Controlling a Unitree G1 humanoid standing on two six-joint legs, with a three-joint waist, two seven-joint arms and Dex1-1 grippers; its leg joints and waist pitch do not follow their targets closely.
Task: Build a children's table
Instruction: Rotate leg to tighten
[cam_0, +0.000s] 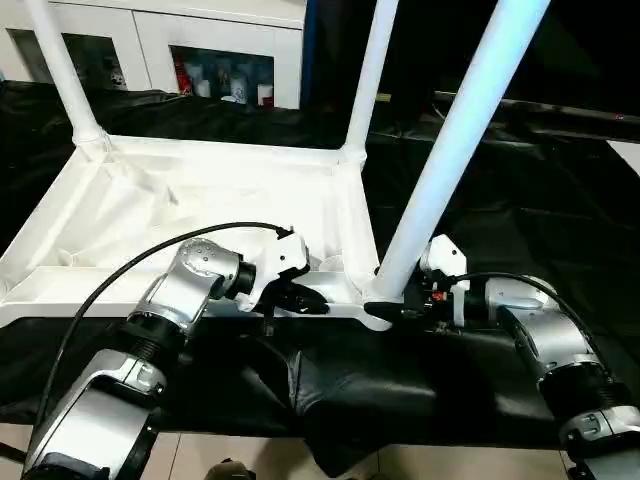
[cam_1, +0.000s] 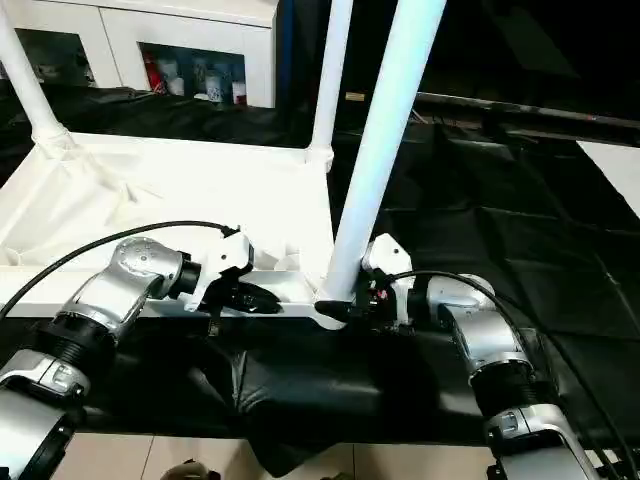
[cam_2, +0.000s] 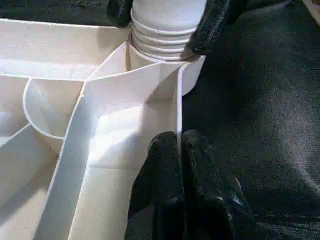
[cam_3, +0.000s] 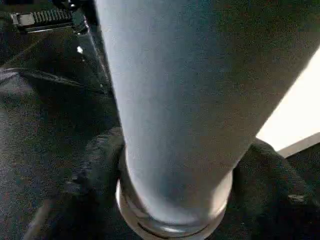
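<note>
2 grippers busy: your left gripper (cam_0: 300, 297) pinches tabletop (cam_0: 200, 215) rim steady, lower centre; right gripper (cam_0: 405, 310) clamps leg (cam_0: 450, 150) base, prob. seating it in socket.

The white plastic tabletop (cam_0: 200, 215) lies upside down, ribbed underside facing up, on a black cloth (cam_0: 500, 200). Three white tubular legs stand in its round corner sockets: one at the far left corner (cam_0: 65, 75), one at the far right corner (cam_0: 368, 80), and one at the near right corner (cam_0: 450, 150), tilted to the right. The near right leg's ridged end (cam_2: 162, 35) sits in its socket.
</note>
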